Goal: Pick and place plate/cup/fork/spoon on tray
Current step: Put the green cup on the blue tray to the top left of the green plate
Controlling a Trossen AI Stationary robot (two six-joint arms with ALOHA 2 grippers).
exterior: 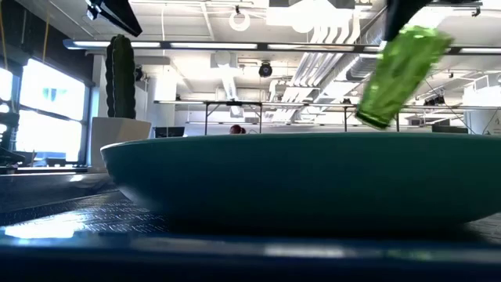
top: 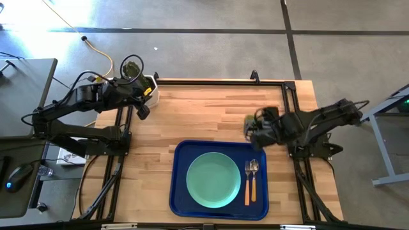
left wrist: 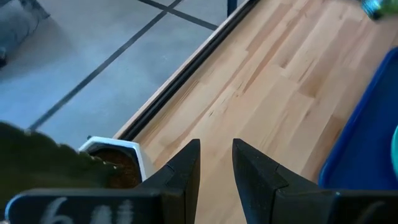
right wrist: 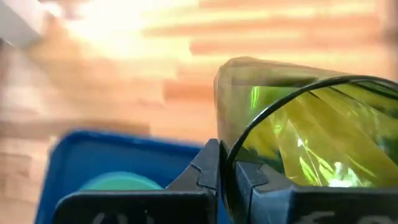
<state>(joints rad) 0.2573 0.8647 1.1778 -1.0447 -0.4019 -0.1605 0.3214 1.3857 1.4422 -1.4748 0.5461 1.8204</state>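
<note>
1. I see the wooden surface [top: 211, 115] filling the overhead view, with the left arm folded at its far-left corner and the right arm reaching in from the right edge.
2. The blue tray [top: 181, 191] lies flat at the surface's near edge, roughly centred.
3. The mint-green plate [top: 213, 180] sits flat inside the tray, filling its left and middle part; in the low view it spans almost the whole width.
4. A white pot with a cactus [top: 151, 84] stands at the far-left corner of the surface, right by the left arm.
5. My right gripper [top: 248, 130] is over bare wood just beyond the tray's far-right corner, its fingers clamped on the rim of the green cup [exterior: 402, 74]. The cup hangs tilted in the air, clear of the surface and of the tray.
6. My left gripper [left wrist: 216, 163] hovers near the cactus pot with a narrow gap between its fingers and nothing in them.
7. The fork [top: 248, 183] and the spoon [top: 254, 177] lie side by side on the tray's right strip, just beside the plate, metal ends toward the far rim, handles toward the near one.
</note>
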